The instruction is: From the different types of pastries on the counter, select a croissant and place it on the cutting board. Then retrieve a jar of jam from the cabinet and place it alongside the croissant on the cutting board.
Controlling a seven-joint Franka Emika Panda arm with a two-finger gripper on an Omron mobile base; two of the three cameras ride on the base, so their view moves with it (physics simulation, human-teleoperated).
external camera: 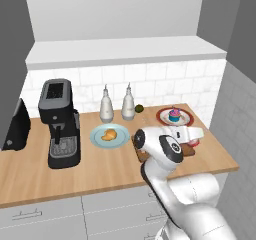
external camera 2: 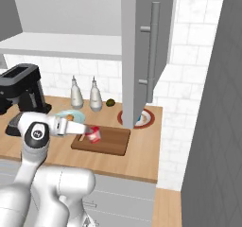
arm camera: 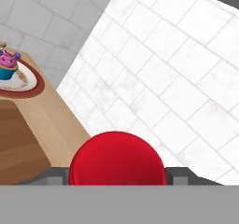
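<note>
Gripper (external camera 2: 91, 136) around sideways jam jar (external camera 2: 95, 135)

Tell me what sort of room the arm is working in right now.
A kitchen, by the look of it: a wood-grain counter against a white tiled wall, a black coffee machine standing on it, and a croissant on a plate near a cutting board. The gripper holds a jar of jam.

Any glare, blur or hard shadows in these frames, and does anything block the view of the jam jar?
Left base view: flat, even lighting, soft render, no glare; the arm covers most of the cutting board and jar of jam. Right base view: the open cabinet door hides part of the cupcake plate. Hand view: the red lid looms large, sharp, cut off by the bottom band.
</note>
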